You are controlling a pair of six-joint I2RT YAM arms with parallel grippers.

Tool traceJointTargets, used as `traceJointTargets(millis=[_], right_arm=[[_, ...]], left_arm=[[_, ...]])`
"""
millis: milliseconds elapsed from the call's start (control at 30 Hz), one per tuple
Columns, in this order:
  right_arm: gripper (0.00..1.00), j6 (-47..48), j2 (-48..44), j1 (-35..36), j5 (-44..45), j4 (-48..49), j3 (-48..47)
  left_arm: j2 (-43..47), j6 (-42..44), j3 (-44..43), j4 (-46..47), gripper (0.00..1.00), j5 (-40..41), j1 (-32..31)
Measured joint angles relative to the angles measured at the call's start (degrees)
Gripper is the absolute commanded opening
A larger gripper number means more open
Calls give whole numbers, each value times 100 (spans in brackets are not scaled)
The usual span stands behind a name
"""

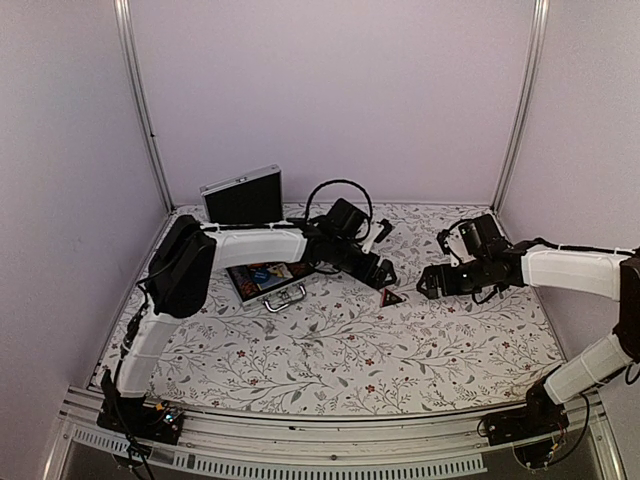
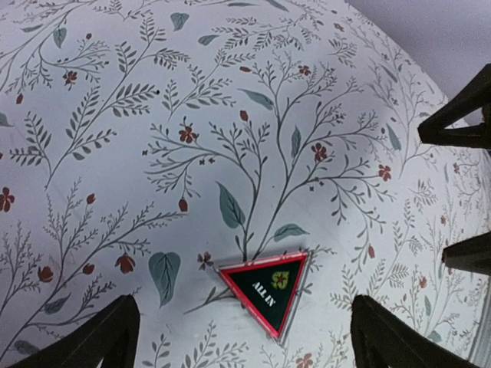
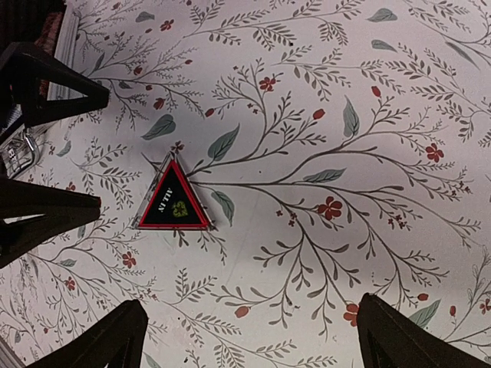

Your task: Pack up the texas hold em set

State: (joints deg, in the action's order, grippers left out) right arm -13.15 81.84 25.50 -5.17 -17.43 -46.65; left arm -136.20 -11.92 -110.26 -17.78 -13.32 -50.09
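Left pincer [image 1: 385, 280] gaping wide right over the ALL IN triangle token [image 1: 392, 297]. Right pincer [image 1: 427, 284] just beside it, wide too, both empty.

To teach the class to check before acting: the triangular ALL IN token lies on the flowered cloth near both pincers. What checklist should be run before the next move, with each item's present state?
1. Left pincer open: ok.
2. Right pincer open and apart from the token: ok.
3. Triangular token flat on the tablecloth, nothing on it: ok.
4. Token within the left pincer's finger span: ok.
5. Case open, lid upright: ok.
6. Free room in the case for the token: cannot tell, its inside is partly hidden.
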Motion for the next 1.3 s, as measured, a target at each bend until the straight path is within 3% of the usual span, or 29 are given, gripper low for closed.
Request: traceJointTargets(millis=[433,600,1000,1300], right_arm=[[99,-144,-129,-42,-37,98,131],[99,-190,-170,-42,-101,103,175],[99,-254,-197,-42,-234,131,208],[99,-251,-181,-42,-321,199,208]], left_arm=[[-1137,127,-1554,-118,81,-634,-2],[-1368,114,-1731,-142,75,-927,0],[-1572,72,-1672,-243,65,-1335,-2],[-791,234,-358,-17,66,-1228,-52]])
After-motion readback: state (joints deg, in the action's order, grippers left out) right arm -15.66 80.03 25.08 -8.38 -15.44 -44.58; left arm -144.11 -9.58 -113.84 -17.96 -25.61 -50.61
